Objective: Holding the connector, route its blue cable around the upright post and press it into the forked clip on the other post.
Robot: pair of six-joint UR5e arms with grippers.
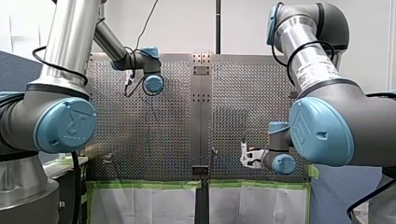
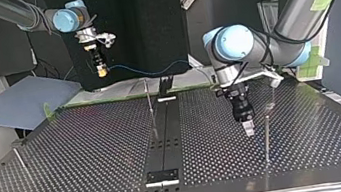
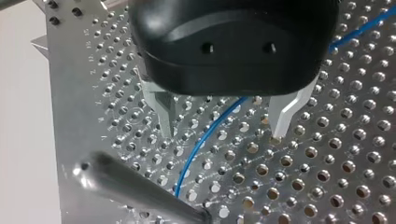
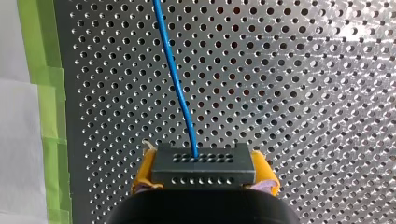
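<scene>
My right gripper [image 4: 204, 173] has its yellow pads shut on a dark grey connector [image 4: 203, 161]. The blue cable [image 4: 173, 74] runs straight out ahead of it over the perforated table. In the top view this gripper [image 2: 101, 71] hangs high at the back left, and the cable [image 2: 150, 72] sags off to the right. My left gripper [image 3: 223, 125] stands open just above the table, with the cable [image 3: 205, 140] lying between its pale fingers. A dark upright post [image 3: 140, 191] rises beside it. In the top view my left gripper [image 2: 248, 126] is next to that thin post [image 2: 267, 135].
A second thin post [image 2: 149, 101] stands by the black centre strip [image 2: 164, 137], and a third [image 2: 21, 162] leans at the left. Green tape [image 4: 46, 93] lines the table edge under my right gripper. A blue-grey board [image 2: 18, 102] lies beyond the back left corner.
</scene>
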